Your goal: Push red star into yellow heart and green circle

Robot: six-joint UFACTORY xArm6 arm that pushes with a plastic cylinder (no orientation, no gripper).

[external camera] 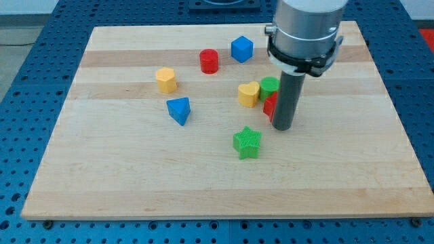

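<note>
Red star (269, 106) mostly hidden behind the rod, just a red sliver showing at the view's left of my tip (282, 127), touching or nearly so. Sits right below the green circle (269, 85) and just right of the yellow heart (249, 94), apparently already pressed against both; contact hard to confirm. No fingers here, nothing open or closed, just a bare rod end down on the wooden board (339, 176). Placed on the star's right side, probably to shove it leftward and up into the pair. Green star (247, 142) near, below-left of tip. Blue triangle (179, 110), yellow hexagon (165, 79), red cylinder (209, 61), blue cube (241, 49) well apart, off to the left and top.
</note>
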